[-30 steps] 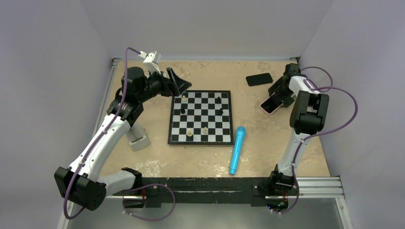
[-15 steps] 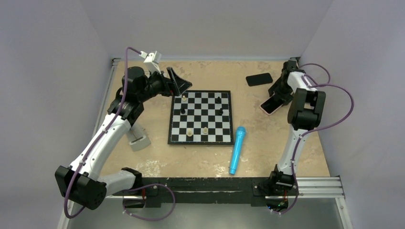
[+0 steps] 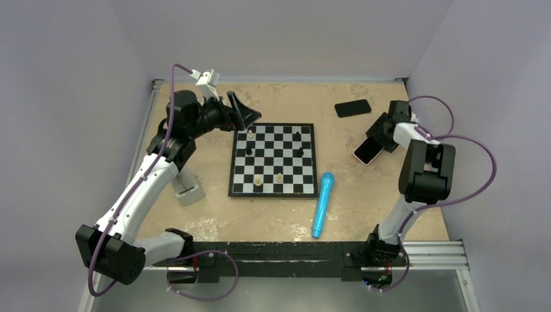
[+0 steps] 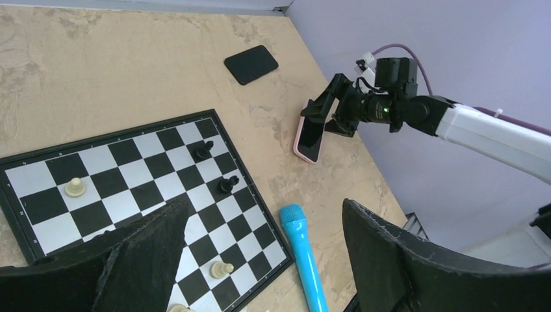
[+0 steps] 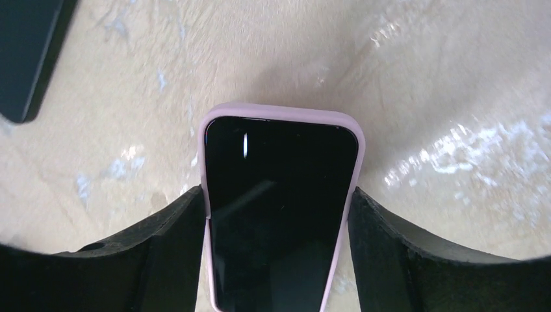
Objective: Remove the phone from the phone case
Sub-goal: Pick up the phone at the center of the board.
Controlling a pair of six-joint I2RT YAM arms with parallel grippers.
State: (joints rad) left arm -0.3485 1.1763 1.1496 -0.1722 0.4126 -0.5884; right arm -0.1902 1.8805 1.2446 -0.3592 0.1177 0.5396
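Jaws of the right gripper [image 5: 279, 205] straddle the phone case [image 5: 279, 112], with one black finger [image 5: 172, 234] against each long side, so the pink shell is pinched across its width just above the table [image 5: 455, 71]. The phone [image 5: 279, 188] sits inside it, screen up, to the right of the chessboard [image 3: 273, 159]. Gripping by the sides probably leaves the face free for working the phone out. The left gripper [image 4: 266, 208] hangs spread wide and empty over the board's far-left corner, likely waiting to assist. A blue microphone [image 3: 323, 203] and a black slab [image 3: 353, 107] lie apart, uninvolved.
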